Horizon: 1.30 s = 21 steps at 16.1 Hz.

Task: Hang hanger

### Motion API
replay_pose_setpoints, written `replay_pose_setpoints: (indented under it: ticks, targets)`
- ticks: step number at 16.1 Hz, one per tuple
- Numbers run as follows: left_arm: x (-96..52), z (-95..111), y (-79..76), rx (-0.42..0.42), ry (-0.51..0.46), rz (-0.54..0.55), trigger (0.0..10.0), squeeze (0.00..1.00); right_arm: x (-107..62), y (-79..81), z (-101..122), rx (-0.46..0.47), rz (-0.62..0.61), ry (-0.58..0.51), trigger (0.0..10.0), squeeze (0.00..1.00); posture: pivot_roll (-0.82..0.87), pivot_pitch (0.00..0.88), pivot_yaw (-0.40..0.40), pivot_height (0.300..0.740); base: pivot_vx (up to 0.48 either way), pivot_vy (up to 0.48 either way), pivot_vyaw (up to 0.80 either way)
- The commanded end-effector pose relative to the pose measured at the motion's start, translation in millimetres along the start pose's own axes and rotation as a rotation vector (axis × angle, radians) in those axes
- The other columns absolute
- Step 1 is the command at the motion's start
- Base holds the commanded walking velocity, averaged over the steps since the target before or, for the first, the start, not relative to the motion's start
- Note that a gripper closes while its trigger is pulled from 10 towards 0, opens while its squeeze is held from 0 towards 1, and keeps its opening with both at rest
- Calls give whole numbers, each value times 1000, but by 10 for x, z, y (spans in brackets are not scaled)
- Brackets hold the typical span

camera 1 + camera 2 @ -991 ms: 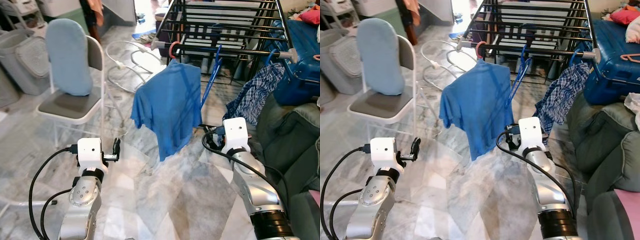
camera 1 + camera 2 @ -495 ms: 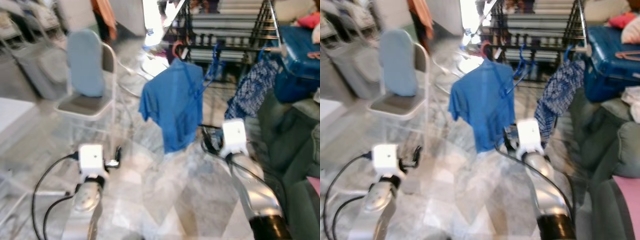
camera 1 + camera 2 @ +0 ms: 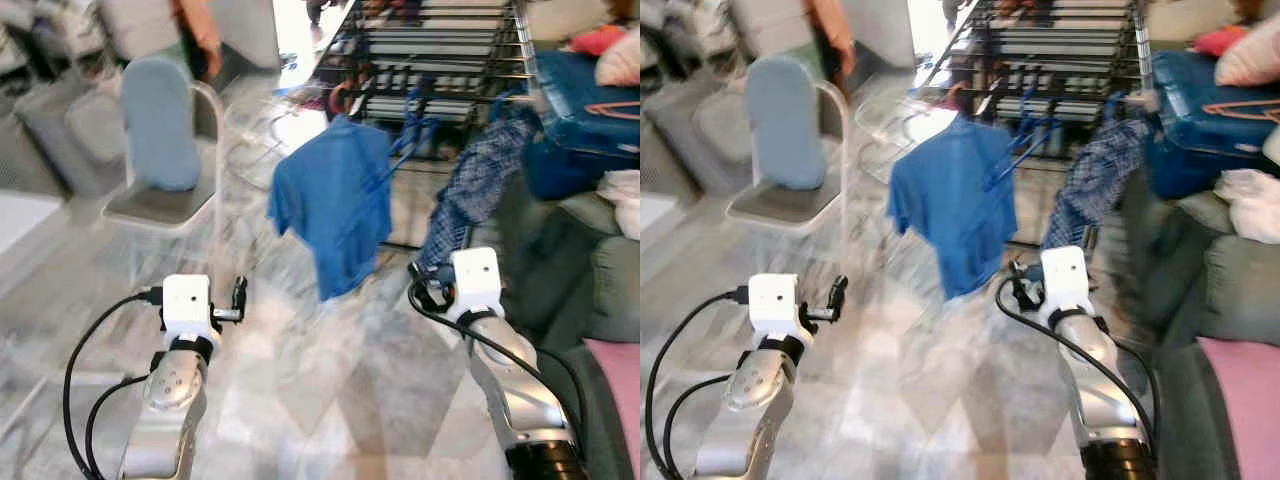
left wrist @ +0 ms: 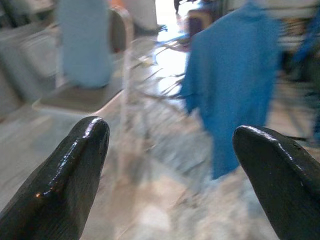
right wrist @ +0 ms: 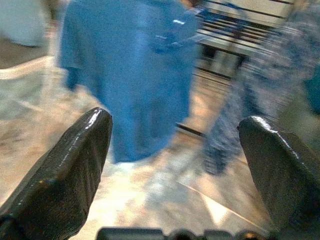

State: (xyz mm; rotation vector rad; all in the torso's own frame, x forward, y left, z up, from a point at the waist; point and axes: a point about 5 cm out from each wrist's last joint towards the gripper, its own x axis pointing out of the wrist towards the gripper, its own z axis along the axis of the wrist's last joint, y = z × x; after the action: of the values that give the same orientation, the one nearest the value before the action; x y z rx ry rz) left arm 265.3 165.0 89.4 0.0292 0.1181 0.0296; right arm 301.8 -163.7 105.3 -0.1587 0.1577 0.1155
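A blue T-shirt [image 3: 335, 205] hangs on a hanger whose reddish hook [image 3: 343, 95] is caught on the near rail of a black drying rack [image 3: 440, 50] at the far side of the scene, so the garment dangles above the marble floor [image 3: 330, 380] between the two arms. Just to the right of it a bare blue hanger [image 3: 412, 125] hangs from the same rail, and further right a blue-and-white checked garment [image 3: 470, 190] droops from the rack toward the floor. The left gripper [image 4: 170, 165] is held up over the floor at the near left, well apart from the shirt, and the left wrist view shows its fingers [image 4: 70, 170] spread wide with nothing between them. The right gripper [image 5: 175, 175] is raised at the near right, near the lower hem of the checked garment, and the right wrist view shows its fingers [image 5: 70, 170] likewise spread and empty, facing the shirt and the checked cloth. To the far left stands a white folding chair [image 3: 165, 200] with a light blue padded board standing on its seat against the backrest. A dark green sofa [image 3: 590, 280] runs along the right side, with a blue suitcase [image 3: 585, 95] beyond it near the rack. The head views are somewhat blurred.
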Motion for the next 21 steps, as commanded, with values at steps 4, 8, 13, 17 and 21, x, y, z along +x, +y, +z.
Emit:
replay_pose_setpoints:
  ticks: [4,8,13,17,21]
  targets:
    - [1,49,105,2,-3,97,10000,0,-12,96,138,-12,59,-47,10000,0,-73,7,92,740,0,0,800]
    - [32,78,53,5,-7,72,10000,0,-71,203,197,-36,90,-73,10000,0,-116,43,109,740,0,0,800]
    - [55,83,11,11,-4,54,10000,0,-128,191,171,-33,79,-60,10000,0,-126,55,125,740,0,0,800]
    - [59,105,14,-5,-10,62,10000,0,-113,204,191,-31,82,-61,10000,0,-118,51,121,740,0,0,800]
    - [38,56,61,-8,7,83,10000,0,-110,224,199,-28,90,-63,10000,0,-105,35,113,740,0,0,800]
